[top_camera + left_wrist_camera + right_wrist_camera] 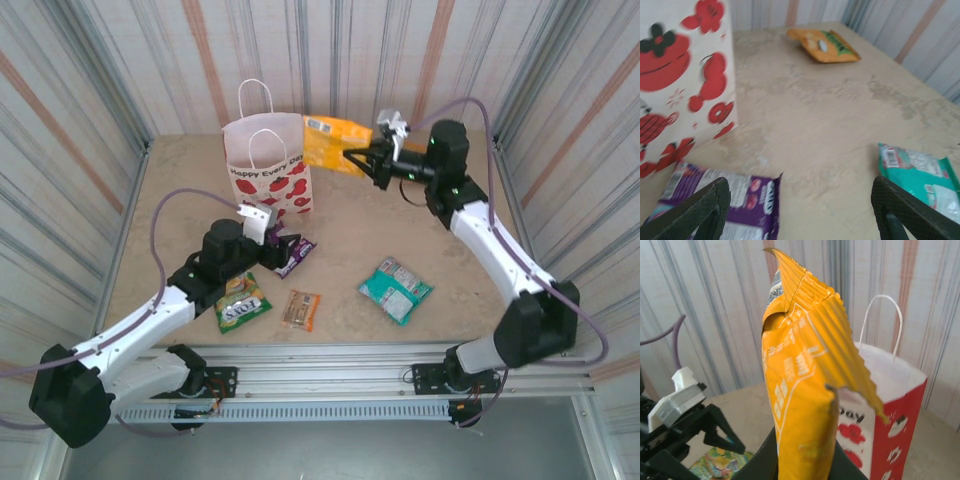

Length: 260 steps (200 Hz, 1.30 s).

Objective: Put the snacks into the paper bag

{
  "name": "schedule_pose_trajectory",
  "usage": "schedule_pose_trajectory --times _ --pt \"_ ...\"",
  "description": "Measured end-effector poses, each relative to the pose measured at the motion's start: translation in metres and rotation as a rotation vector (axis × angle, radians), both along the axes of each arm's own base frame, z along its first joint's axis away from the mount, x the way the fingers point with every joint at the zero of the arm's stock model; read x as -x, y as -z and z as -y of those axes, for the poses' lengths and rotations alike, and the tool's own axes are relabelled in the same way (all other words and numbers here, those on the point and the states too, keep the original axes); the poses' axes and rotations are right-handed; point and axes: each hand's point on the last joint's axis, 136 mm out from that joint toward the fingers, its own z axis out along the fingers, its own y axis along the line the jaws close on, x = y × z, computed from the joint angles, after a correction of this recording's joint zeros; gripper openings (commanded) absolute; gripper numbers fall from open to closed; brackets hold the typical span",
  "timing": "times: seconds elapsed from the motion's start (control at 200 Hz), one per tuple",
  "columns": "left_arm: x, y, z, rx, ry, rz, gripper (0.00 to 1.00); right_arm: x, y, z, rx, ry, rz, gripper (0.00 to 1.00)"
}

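Note:
The white paper bag [268, 170] with red tomato prints stands upright at the back of the table. Just right of it my right gripper [362, 160] is shut on a yellow-orange packet [333, 140], held on edge in the air; in the right wrist view the packet [802, 385] rises between the fingers [759, 462], with the bag [892, 410] behind it. My left gripper [262, 222] hangs open over the purple packet [295, 252], nothing between its fingers [705, 210]. Green [242, 300], brown-orange bar [300, 310] and teal [395, 288] packets lie flat near the front.
In the left wrist view an orange packet with a green label [825, 46] lies flat at the far side, the bag [680, 75] stands at left and the teal packet [920, 172] lies at right. Striped walls close in the table on three sides.

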Motion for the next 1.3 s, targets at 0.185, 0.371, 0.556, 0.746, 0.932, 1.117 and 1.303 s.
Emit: schedule_pose_trajectory --times 0.185,0.371,0.556,0.746,0.932,1.117,1.303 --pt "0.002 0.015 -0.016 -0.033 -0.042 -0.036 0.77 -0.048 -0.028 -0.028 0.006 -0.043 0.082 0.12" --pt "0.003 0.016 -0.02 -0.047 -0.048 -0.034 0.77 -0.085 -0.034 -0.064 0.019 -0.094 0.103 0.12" --pt "0.002 0.02 -0.026 -0.069 -0.061 -0.043 0.77 -0.103 -0.016 -0.101 0.043 -0.154 0.082 0.13" --pt "0.001 0.021 -0.029 -0.075 -0.066 -0.046 0.76 -0.112 0.024 -0.13 0.077 -0.197 0.01 0.16" --pt "0.001 0.022 -0.03 -0.076 -0.069 -0.047 0.76 -0.117 0.055 -0.143 0.098 -0.214 -0.048 0.28" --pt "0.001 0.022 -0.029 -0.074 -0.065 -0.048 0.75 -0.12 0.057 -0.143 0.095 -0.211 -0.06 0.5" --pt "0.005 0.023 -0.025 -0.067 -0.038 -0.061 0.74 -0.123 0.056 -0.139 0.095 -0.191 -0.087 0.54"
